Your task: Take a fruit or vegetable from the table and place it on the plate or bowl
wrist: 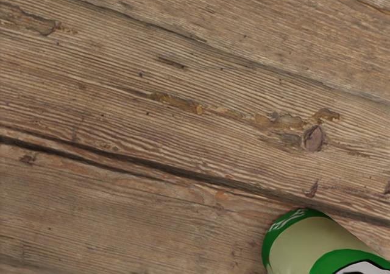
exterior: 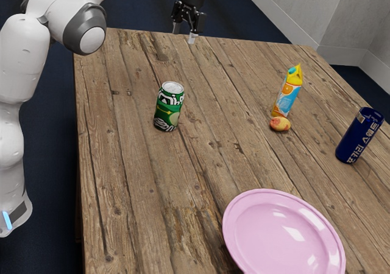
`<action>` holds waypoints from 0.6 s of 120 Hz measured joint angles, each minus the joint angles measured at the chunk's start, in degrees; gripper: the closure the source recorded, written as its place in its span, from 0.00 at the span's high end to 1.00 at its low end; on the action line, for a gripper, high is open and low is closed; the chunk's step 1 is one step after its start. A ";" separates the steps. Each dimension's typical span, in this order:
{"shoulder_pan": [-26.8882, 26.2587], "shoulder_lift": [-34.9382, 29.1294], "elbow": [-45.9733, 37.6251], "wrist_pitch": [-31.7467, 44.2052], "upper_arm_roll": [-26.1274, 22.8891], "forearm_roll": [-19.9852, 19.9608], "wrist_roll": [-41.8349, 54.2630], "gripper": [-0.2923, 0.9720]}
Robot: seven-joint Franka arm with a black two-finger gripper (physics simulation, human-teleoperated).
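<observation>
Fingers (exterior: 192,35) apart, empty, above the worktop's (exterior: 140,182) far edge. Fruit (exterior: 280,123) sits just beside the juice carton (exterior: 287,91), well short of the plate (exterior: 283,234). We risk clipping the carton on descent, toppling it and rolling the fruit.

Plain test room, more lab than home. Weathered plank tabletop (exterior: 183,182) on a dark blue floor (exterior: 55,225), pale grey walls (exterior: 329,6) meeting at a corner, with a light skirting along the base. White robot arm (exterior: 24,61) standing at the tabletop's edge. Kitchen goods spread out on the wood: green drinks can (exterior: 169,106), juice carton (exterior: 288,91), blue can (exterior: 359,135), pink plate (exterior: 280,234).
</observation>
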 joint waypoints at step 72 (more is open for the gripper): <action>-11.33 13.74 7.44 32.64 -24.25 -0.39 3.05 0.77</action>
